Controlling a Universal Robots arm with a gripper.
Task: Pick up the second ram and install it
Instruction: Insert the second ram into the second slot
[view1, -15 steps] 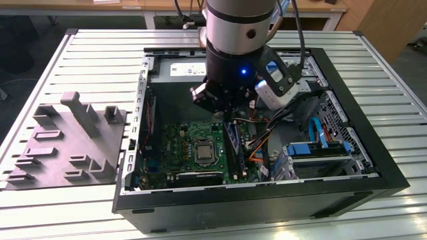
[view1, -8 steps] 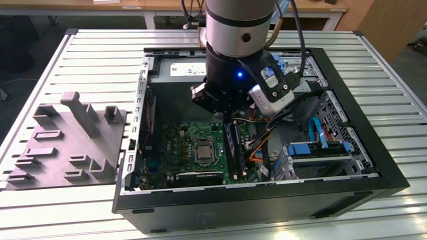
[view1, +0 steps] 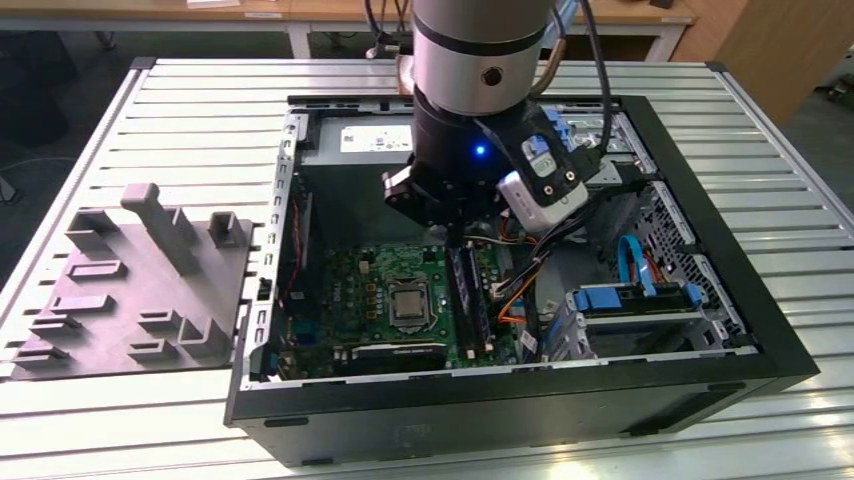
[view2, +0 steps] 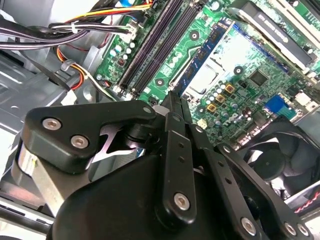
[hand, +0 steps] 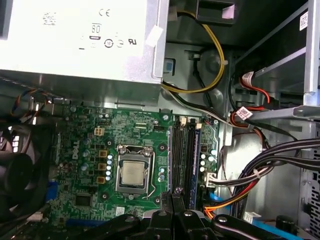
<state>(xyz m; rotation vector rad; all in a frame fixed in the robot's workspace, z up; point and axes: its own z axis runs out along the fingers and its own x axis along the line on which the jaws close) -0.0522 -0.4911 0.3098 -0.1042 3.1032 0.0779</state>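
My gripper (view1: 459, 240) reaches down into the open computer case (view1: 534, 400), over the green motherboard (view1: 380, 275). Its black fingers are drawn together into one narrow tip (view2: 172, 100) above the near end of the long black memory slots (hand: 184, 155). In the exterior view a long dark stick, the ram (view1: 467, 295), hangs from the fingertips above the board. The ram shows between the fingers. The slots (view2: 160, 40) run away from the tip in the second wrist view.
The grey moulded tray (view1: 134, 290) with upright posts lies on the slatted table at the exterior view's left. Inside the case are the processor socket (hand: 132, 173), a black fan (view2: 270, 160), the power supply (hand: 75, 35), cable bundles (hand: 260, 165) and a blue-railed drive cage (view1: 634, 300).
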